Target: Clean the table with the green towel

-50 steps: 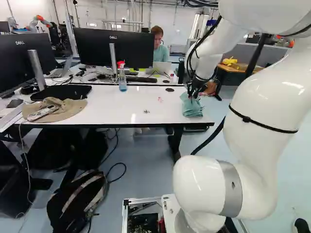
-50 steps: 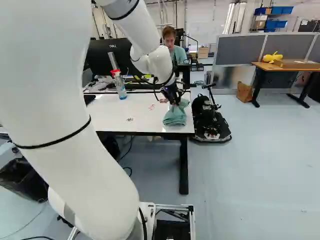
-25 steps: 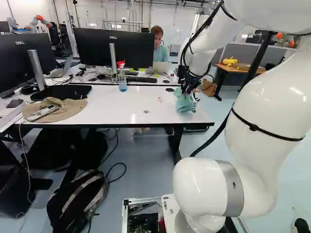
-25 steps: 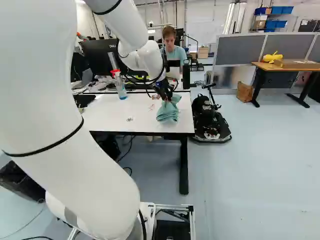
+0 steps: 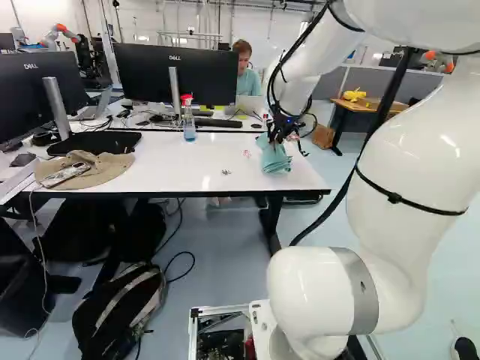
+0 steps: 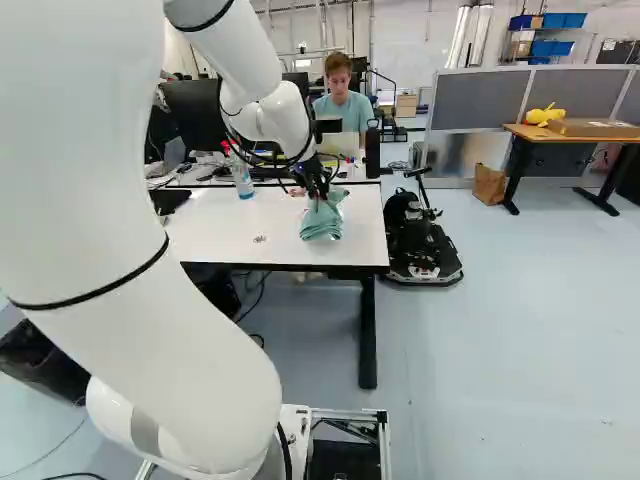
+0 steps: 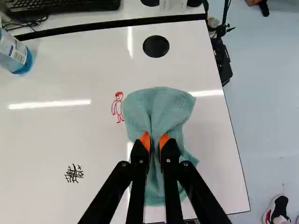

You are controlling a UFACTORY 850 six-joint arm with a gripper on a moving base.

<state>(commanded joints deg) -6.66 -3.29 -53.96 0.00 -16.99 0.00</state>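
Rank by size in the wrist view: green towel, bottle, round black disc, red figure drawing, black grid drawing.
Green towel, by far the largest
Bottle, only partly in view
Round black disc
Red figure drawing and black grid drawing: too close to rank, one taller, the other wider

Looks like a robotics lab sharing space with an office tbh. You've got big monitors [image 5: 178, 75] and a keyboard [image 7: 65, 4] on white desks [image 5: 187, 169], and a person sits at a laptop [image 5: 250, 103] behind them. Then there's another robot [image 5: 60, 31] over at the far left of the left base view, plus grey partition panels [image 6: 480, 98] and shelves with blue bins [image 6: 564, 20].
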